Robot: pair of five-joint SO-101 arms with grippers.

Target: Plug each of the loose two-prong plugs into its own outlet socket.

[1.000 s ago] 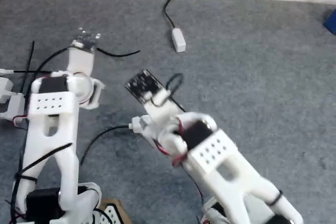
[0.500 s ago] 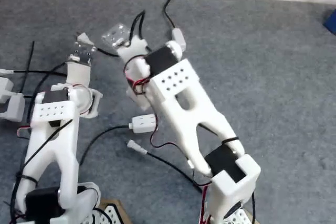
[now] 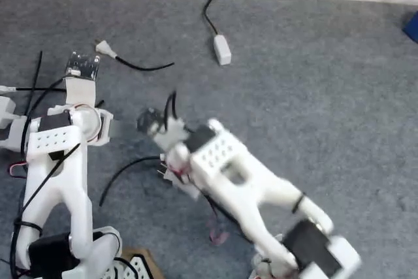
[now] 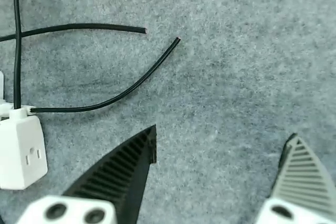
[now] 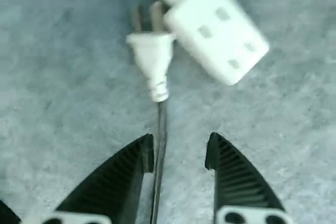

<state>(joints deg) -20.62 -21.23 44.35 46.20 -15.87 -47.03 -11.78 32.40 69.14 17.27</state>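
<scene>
High view: my left end effector (image 3: 81, 65) hangs near a loose two-prong plug (image 3: 104, 48). Left wrist view: it gapes wide, empty, a white socket block (image 4: 21, 150) beside it. Right wrist view: my right end effector (image 5: 178, 148), narrowly parted and empty, straddles the cord (image 5: 159, 124) behind a white plug (image 5: 152, 56) lying just beside a multi-outlet socket (image 5: 215, 30); pinching cord, not body, would, I reckon, let the prongs swivel off the slots.
</scene>
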